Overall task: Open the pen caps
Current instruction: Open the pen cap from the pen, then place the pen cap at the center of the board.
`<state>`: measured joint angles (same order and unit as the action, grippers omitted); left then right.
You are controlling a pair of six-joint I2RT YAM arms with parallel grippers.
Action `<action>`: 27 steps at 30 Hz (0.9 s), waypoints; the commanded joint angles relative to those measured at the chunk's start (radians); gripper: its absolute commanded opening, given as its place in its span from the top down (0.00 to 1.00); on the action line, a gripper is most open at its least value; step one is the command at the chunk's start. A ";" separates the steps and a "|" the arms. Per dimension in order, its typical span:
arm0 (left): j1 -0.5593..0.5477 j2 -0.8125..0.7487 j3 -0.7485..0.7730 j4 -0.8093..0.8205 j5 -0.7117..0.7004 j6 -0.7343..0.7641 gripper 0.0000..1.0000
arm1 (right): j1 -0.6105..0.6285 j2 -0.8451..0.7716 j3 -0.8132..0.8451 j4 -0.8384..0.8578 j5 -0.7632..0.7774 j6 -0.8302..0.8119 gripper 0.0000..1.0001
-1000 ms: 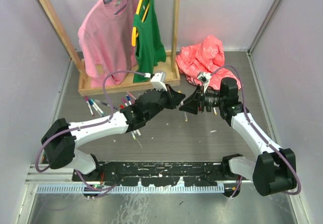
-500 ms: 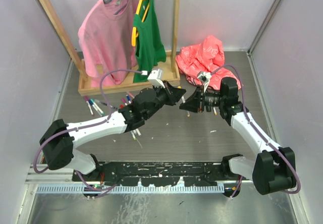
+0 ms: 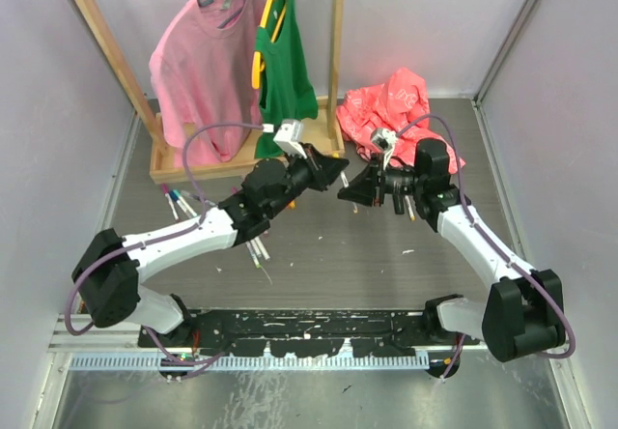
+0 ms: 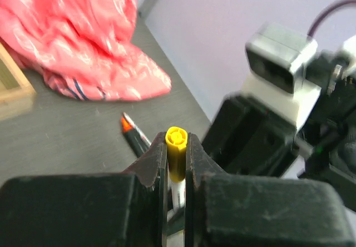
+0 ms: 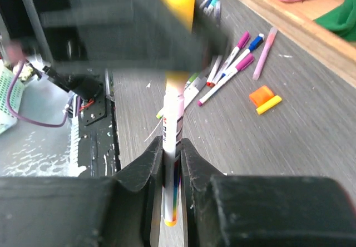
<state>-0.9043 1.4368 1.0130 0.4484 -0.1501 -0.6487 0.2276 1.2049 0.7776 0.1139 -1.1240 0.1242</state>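
Lying lengthwise between them, the pen has your left gripper clamped on cap, right gripper on barrel.

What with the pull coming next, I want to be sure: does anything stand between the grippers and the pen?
Nothing visible does. The left gripper is shut directly on the yellow cap, and the right gripper grips the same pen's white barrel, with nothing wedged between.
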 commanded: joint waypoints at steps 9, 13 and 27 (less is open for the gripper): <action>0.193 -0.185 0.001 0.308 -0.284 0.035 1.00 | 0.044 0.022 0.023 -0.173 0.000 -0.104 0.99; 0.193 -0.252 -0.075 0.265 -0.218 -0.009 1.00 | 0.043 -0.001 0.060 -0.280 0.110 -0.239 0.99; 0.193 -0.291 -0.325 -0.062 0.150 -0.124 1.00 | -0.025 -0.002 0.172 -0.492 0.621 -0.505 0.99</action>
<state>-0.7094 1.0801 0.6563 0.5217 -0.1520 -0.7277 0.2390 1.2102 0.8997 -0.3473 -0.6773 -0.3138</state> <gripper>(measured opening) 0.077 0.203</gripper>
